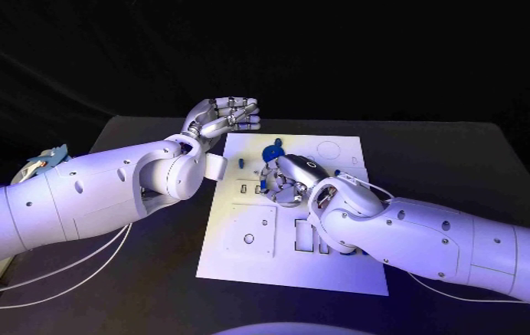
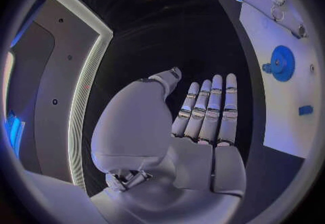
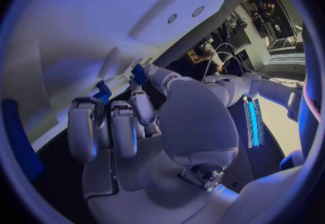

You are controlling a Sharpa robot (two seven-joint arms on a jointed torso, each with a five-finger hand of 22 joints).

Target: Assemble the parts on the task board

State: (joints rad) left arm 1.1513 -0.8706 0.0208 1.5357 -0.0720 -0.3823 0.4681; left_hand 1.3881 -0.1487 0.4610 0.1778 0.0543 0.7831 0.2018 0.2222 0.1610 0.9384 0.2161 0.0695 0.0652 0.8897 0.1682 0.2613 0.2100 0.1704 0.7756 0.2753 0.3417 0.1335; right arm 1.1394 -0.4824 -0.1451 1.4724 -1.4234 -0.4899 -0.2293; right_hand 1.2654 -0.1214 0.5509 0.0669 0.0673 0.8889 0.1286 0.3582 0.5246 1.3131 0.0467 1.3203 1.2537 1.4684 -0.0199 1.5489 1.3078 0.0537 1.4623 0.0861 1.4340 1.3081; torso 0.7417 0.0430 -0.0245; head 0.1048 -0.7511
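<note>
A white task board point(image 1: 289, 262) lies flat in the middle of a black table point(image 1: 442, 151), the fixed reference for everything else here. Its face carries printed outlines: a circle near the far corner, squares and slots toward the near edge.

Over the board's middle, the right hand point(image 1: 292, 180) reaches in with its fingers curled downward toward the surface. In the right wrist view, the fingertips point(image 3: 138, 75) appear to close around a small blue part point(image 3: 138, 74), though the hold is partly hidden and cannot be confirmed.

Off the board's far left corner, the left hand point(image 1: 221, 116) is raised above the table. In the left wrist view, its fingers point(image 2: 210, 107) lie straight and pressed together, with nothing between them.

On the far part of the board, just beyond the right hand, sits a blue gear point(image 2: 281, 63), toothed at the rim and lying flat. A smaller blue block point(image 2: 306, 110) rests apart from it, nearer the board's edge.

The parts look like rigid moulded plastic: probably light, hard and somewhat slick under metal fingertips. The gear would likely be best taken across its rim, the block across its long flat sides.

No brand, label or readable writing is visible.
</note>
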